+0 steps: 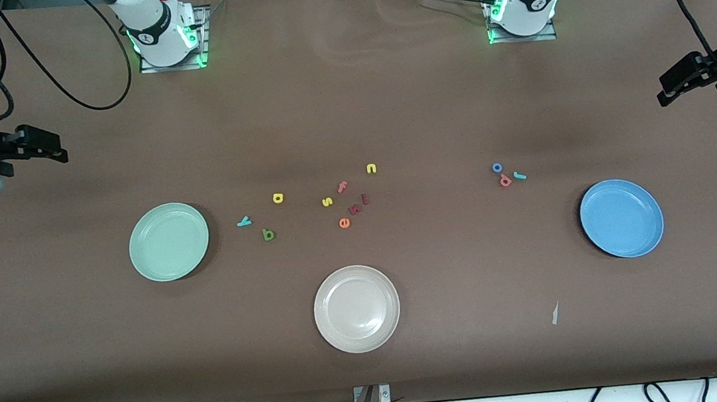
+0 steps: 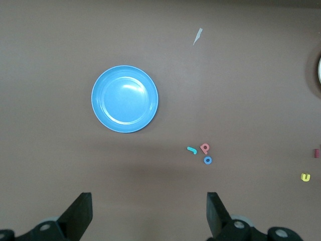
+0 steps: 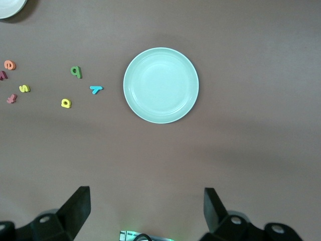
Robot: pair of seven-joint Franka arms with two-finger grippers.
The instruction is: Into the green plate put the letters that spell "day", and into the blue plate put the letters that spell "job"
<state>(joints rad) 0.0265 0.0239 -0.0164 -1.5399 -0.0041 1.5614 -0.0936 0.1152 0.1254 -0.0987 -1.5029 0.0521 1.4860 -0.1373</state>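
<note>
Front view: nothing is plated yet; teal y, yellow a and green d are clustered just beside the green plate, and o, b, j are bunched near the blue plate. Distractor letters are kept mid-table above the beige plate. Left wrist view: left gripper is held high with jaws wide, clear room all round the blue plate. Right wrist view: right gripper is held high likewise, jaws wide, green plate unobstructed.
</note>
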